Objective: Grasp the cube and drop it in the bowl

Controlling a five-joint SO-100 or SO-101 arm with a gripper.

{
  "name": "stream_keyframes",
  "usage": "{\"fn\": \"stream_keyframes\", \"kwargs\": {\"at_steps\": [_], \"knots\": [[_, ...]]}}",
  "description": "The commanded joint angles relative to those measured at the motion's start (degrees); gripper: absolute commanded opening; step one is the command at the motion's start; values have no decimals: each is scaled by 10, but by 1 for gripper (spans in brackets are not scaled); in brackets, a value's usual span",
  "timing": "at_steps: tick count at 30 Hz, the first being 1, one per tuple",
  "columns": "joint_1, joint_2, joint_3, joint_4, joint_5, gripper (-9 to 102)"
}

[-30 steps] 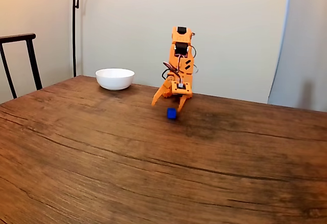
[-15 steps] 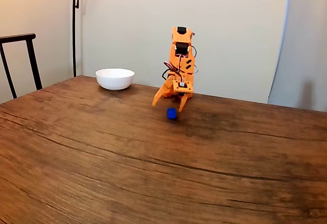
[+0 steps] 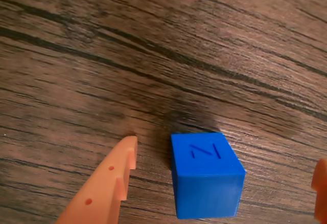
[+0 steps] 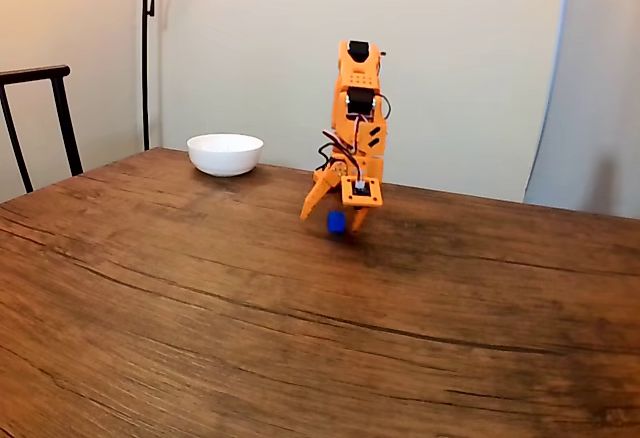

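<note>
The small blue cube [image 3: 204, 175], with an engraved letter on its top face, rests on the wooden table [image 3: 153, 55]. In the wrist view one orange finger [image 3: 104, 185] lies to the cube's left, and the other finger's tip [image 3: 321, 185] shows at the right edge. My gripper [image 3: 225, 157] is open with a gap on both sides of the cube. In the fixed view the gripper [image 4: 330, 221] reaches down to the table around the cube [image 4: 337, 222]. The white bowl [image 4: 225, 153] stands to the left, further back, and looks empty.
A dark chair [image 4: 40, 118] stands off the table's left end, and a lamp pole [image 4: 147, 48] rises behind the bowl. The wide wooden table [image 4: 300, 338] stretches toward the camera. A pale wall is at the right.
The arm has leaned forward and lowered. The open fingers, which hung just above and behind the cube, now reach down on either side of it. The cube and bowl have not moved.
</note>
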Motion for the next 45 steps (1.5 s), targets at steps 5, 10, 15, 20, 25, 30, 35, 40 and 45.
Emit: {"fn": "stream_keyframes", "kwargs": {"at_steps": [5, 10, 15, 20, 25, 30, 35, 40, 45], "knots": [[2, -22, -12, 1, 4, 43], [4, -21, -19, 29, 4, 33], [11, -21, -18, 34, 4, 31], [11, -21, -21, 66, 4, 31], [11, -21, -21, 66, 4, 31], [11, -21, -21, 64, 4, 31], [11, -21, -20, 61, 4, 27], [11, -23, -20, 62, 4, 12], [11, -23, -20, 62, 0, 6]]}}
